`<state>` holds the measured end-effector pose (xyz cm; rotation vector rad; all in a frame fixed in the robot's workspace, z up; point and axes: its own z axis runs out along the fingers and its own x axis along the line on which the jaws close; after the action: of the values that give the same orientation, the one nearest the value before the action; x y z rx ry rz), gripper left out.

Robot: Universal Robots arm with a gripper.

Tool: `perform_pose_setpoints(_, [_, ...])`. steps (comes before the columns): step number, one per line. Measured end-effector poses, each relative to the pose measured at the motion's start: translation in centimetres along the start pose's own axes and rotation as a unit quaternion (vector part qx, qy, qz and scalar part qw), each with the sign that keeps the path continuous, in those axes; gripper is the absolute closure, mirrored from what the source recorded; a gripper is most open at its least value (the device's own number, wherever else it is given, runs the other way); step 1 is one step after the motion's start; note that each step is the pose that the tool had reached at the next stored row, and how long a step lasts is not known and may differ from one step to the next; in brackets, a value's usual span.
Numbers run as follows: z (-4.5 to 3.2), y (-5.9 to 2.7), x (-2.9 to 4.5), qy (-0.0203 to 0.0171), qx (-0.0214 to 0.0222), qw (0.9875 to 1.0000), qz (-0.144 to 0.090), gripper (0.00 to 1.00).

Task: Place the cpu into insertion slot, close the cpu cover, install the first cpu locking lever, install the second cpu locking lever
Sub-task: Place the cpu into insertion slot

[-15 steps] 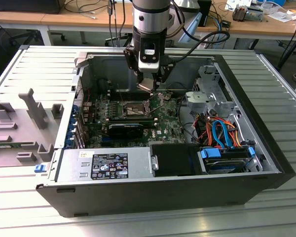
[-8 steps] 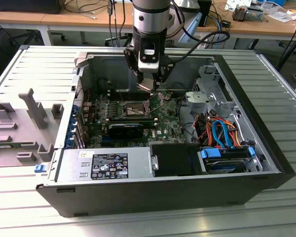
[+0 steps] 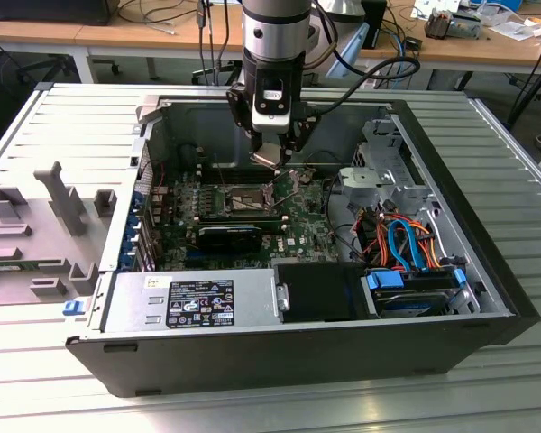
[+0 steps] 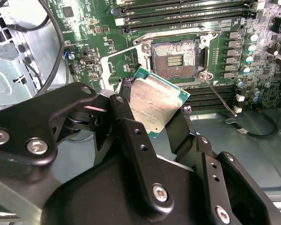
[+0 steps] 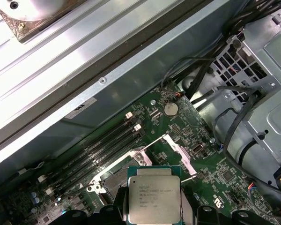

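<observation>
My gripper (image 3: 269, 155) hangs inside the open computer case, shut on the cpu (image 4: 157, 105), a thin square chip with a silvery-grey top and green edge. The chip is held tilted, a little above the board and beside the insertion slot (image 4: 175, 58), not touching it. The slot's dark centre lies bare inside its metal rim. The cpu cover (image 4: 114, 63) is swung open next to the slot. A thin locking lever (image 4: 220, 96) sticks out from the slot's corner. In the first wrist view the cpu (image 5: 153, 194) covers part of the slot (image 5: 113, 178), with the raised cover (image 5: 178, 150) beyond it.
Long black memory slots (image 4: 178, 14) run beside the socket. A metal drive cage (image 3: 388, 176) with orange and blue cables (image 3: 401, 244) fills the case on the exterior view's right. The power supply (image 3: 194, 302) sits at the front. A grey fixture (image 3: 45, 225) lies outside the case.
</observation>
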<state>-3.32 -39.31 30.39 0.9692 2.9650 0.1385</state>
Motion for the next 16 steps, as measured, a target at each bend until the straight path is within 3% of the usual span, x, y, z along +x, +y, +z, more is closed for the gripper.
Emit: perform_pose_setpoints(16, [0.00, -0.02, -0.01, -0.0006, -0.0001, 1.0000, 0.007, 0.46])
